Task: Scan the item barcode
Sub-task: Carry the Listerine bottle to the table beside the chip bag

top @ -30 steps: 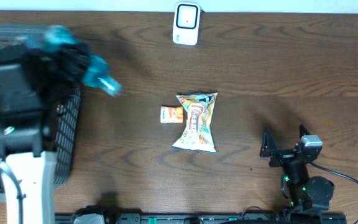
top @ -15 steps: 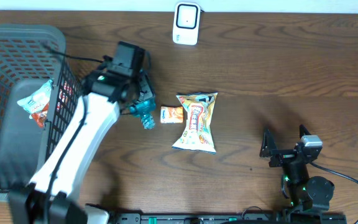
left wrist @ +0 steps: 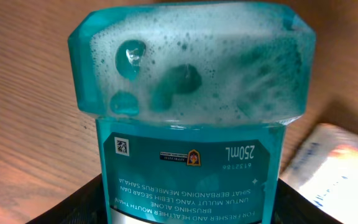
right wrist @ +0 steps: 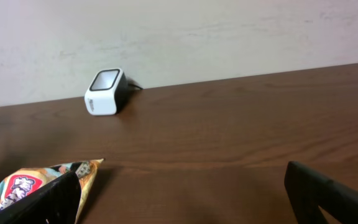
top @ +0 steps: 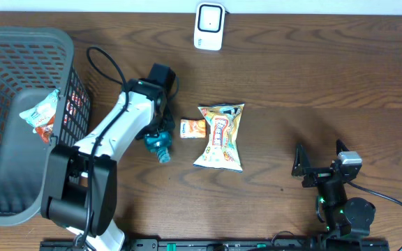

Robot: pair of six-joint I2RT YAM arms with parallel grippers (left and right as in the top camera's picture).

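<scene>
My left gripper (top: 158,134) is clamped on the teal mouthwash bottle (top: 156,143). In the left wrist view the bottle (left wrist: 191,124) fills the frame between my dark fingers (left wrist: 82,208), foam sits against its far, wide end, and its label print reads upside down. From overhead I cannot tell whether the bottle touches the table (top: 340,77) or hangs just above it. Just to the right of this gripper lies a small orange packet (top: 193,128), which shows as a pale blur (left wrist: 337,174) at the edge of the wrist picture. The snack bag (top: 220,136) lies beyond the packet, further right. The white scanner (top: 209,26) stands well ahead of the gripper and a little to its right, at the table's far edge. The mesh basket (top: 19,38) sits to the gripper's left with a wrapped snack (top: 39,115) inside. My right gripper (top: 319,157) is held well above the table with its jaws spread wide and nothing between them. From its own camera, the snack bag's corner (right wrist: 36,183) is close by its left finger and the scanner (right wrist: 106,91) is far ahead to the left, against the wall.
</scene>
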